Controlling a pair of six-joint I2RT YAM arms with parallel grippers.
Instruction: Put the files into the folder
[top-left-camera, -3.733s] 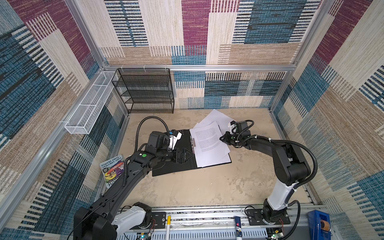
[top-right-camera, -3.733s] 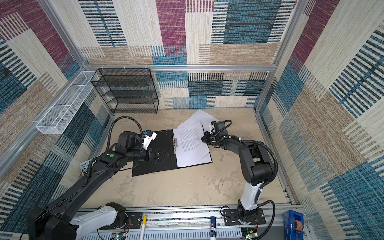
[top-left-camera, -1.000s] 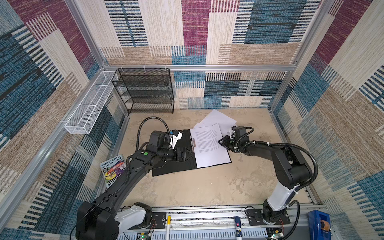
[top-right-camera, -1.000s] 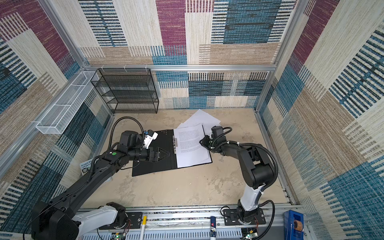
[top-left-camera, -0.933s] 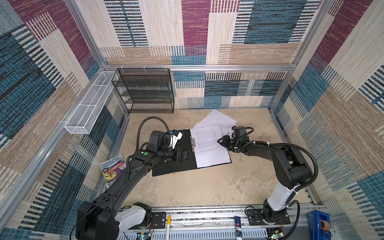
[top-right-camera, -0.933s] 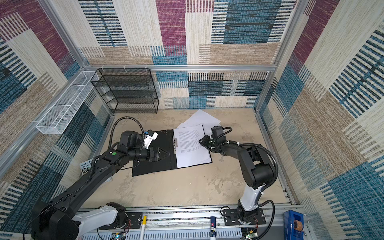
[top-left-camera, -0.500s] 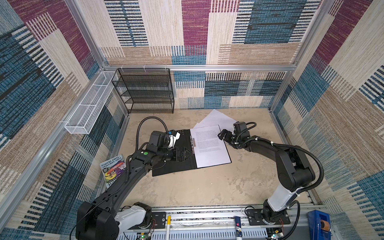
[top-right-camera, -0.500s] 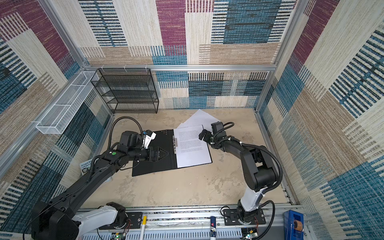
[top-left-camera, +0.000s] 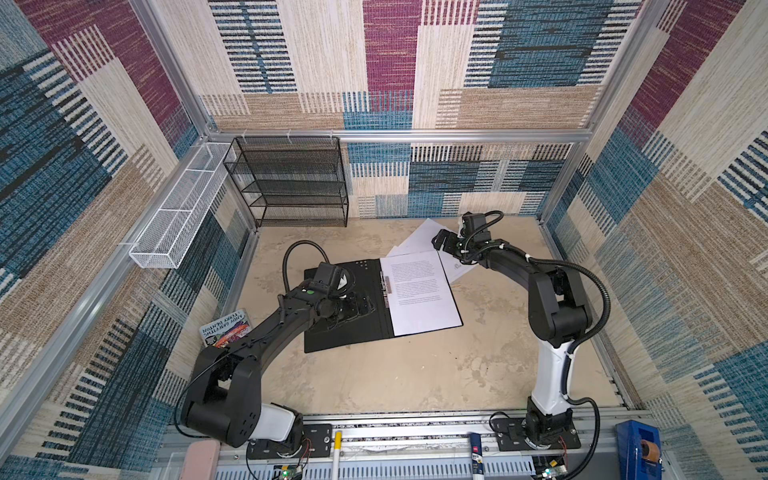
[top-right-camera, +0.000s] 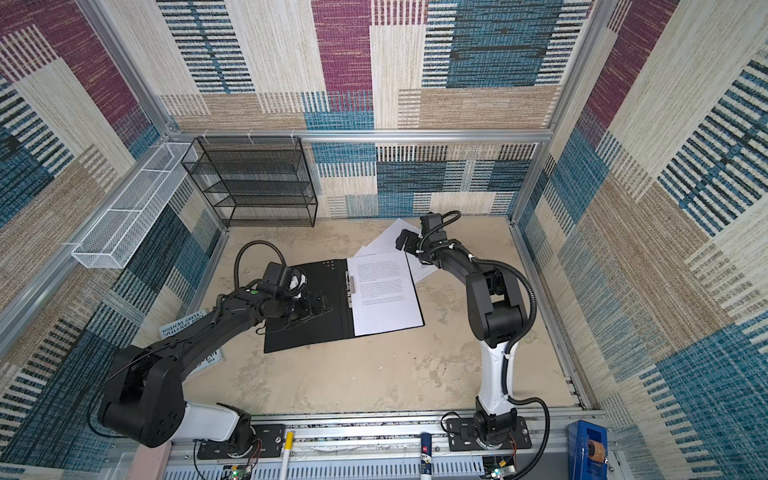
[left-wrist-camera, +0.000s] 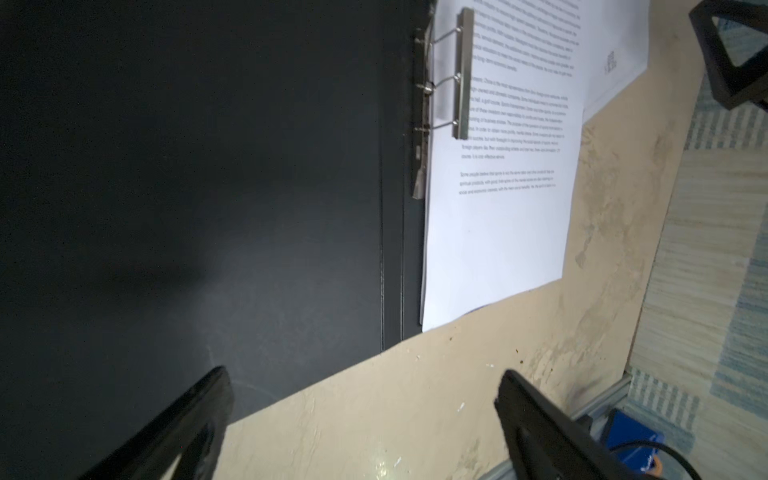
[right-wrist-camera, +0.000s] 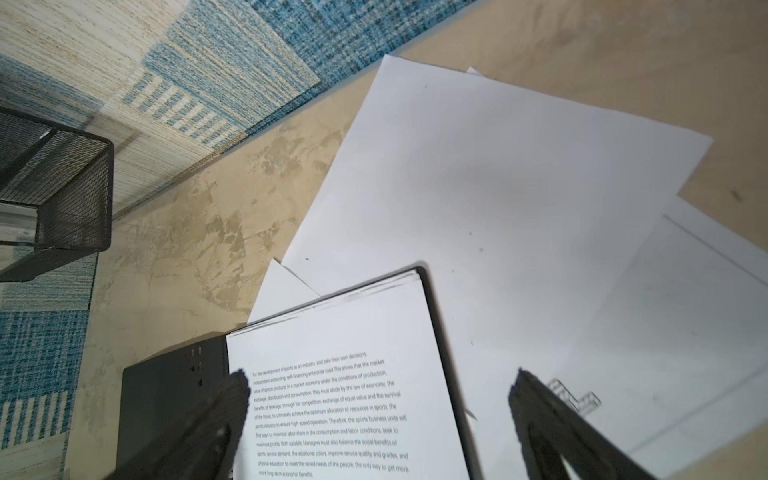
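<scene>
The right pincer (top-left-camera: 441, 241) hangs wide and empty above the far corner of the open folder (top-left-camera: 353, 337), where printed files (top-left-camera: 424, 303) lie; more loose sheets (top-left-camera: 417, 239) spread beneath it. The left pincer (top-left-camera: 359, 306), also wide, hovers above the black cover.

Left arm (top-right-camera: 216, 328) hides most of the book (top-right-camera: 185, 326); folder (top-right-camera: 324, 332) covers parts of loose files (top-right-camera: 384, 241)

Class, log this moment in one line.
folder: open, printed sheet inside | loose sheets: partly under folder | left gripper: open | right gripper: open, empty
</scene>
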